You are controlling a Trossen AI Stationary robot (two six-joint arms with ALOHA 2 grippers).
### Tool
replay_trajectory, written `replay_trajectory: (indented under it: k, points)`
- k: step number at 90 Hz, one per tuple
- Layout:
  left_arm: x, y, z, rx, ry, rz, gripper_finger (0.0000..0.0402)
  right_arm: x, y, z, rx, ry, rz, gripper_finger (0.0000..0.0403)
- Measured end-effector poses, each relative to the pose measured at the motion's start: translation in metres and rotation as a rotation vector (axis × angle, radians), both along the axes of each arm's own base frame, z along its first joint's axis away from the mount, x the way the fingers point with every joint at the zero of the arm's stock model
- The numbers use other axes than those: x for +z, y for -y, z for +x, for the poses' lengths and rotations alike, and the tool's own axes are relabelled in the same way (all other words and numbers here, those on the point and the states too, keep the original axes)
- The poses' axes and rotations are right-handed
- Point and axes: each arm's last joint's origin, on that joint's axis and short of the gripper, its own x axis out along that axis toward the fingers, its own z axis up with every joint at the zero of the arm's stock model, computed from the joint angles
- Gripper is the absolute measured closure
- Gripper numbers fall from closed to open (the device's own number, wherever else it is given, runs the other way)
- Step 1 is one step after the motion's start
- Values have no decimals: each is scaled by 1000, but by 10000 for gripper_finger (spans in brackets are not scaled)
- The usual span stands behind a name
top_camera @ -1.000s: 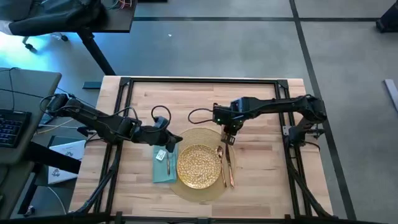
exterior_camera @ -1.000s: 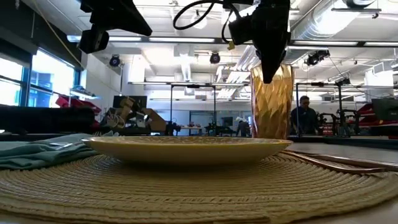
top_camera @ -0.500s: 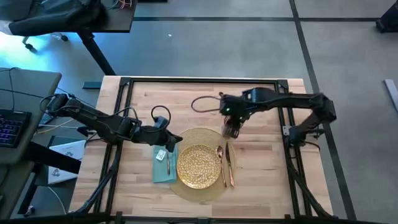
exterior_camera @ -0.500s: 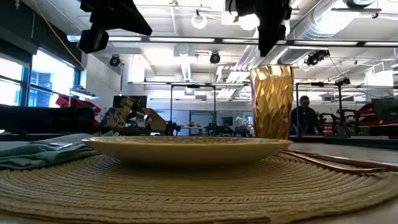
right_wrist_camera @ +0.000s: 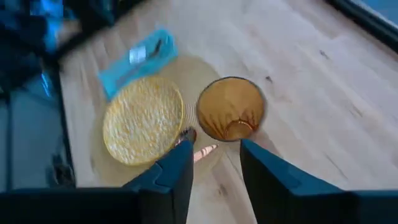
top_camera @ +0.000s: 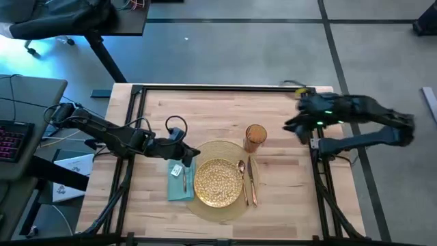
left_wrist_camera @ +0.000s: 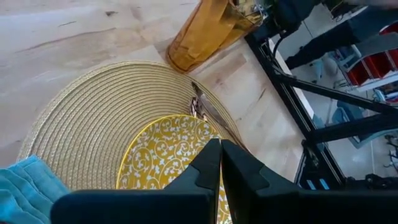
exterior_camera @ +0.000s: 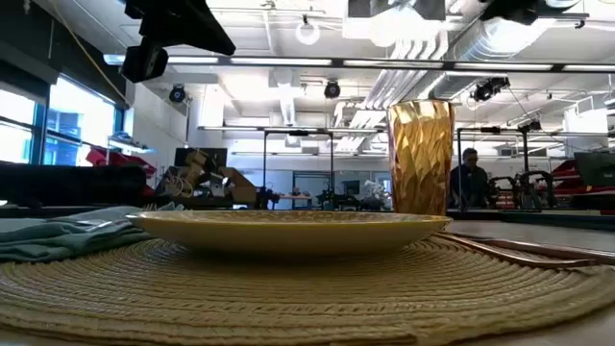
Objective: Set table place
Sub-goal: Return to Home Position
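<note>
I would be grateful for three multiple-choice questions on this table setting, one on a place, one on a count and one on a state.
1. Where is the cup? A in a drawer; B on the table beside the placemat; C held aloft.
2. How many pieces of cutlery lie right of the plate? A none; B two; C four.
3. The right gripper is: A open, empty; B shut on the cup; C shut on the plate.
Answers: B, its base stands on wood at the placemat's edge; B, a spoon and a knife; A, its fingers are apart with nothing between.
The left gripper hangs shut near the napkin.
</note>
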Motion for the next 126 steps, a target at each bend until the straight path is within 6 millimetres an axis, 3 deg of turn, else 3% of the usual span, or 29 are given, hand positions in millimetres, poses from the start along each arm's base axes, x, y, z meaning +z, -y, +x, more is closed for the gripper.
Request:
replay_trajectory:
  k: [18,38,46,64,90,126]
  points:
    - [0,0,0,-6,-1,-4,402,-55,-2,-59,-150,118,27,319]
    - [0,0,0,-2,1,-13,402,-107,-4,-79,-175,318,67,348]
    - [0,0,0,-2,1,-12,402,-122,-4,-75,-155,390,52,360]
    - [0,0,0,9,3,-27,402,-151,-3,-47,-40,339,19,382]
    - [0,-1,0,12,4,-26,402,-162,-2,-25,51,548,-60,402]
    - [0,-1,0,11,6,-28,402,-202,-3,-7,127,684,20,403]
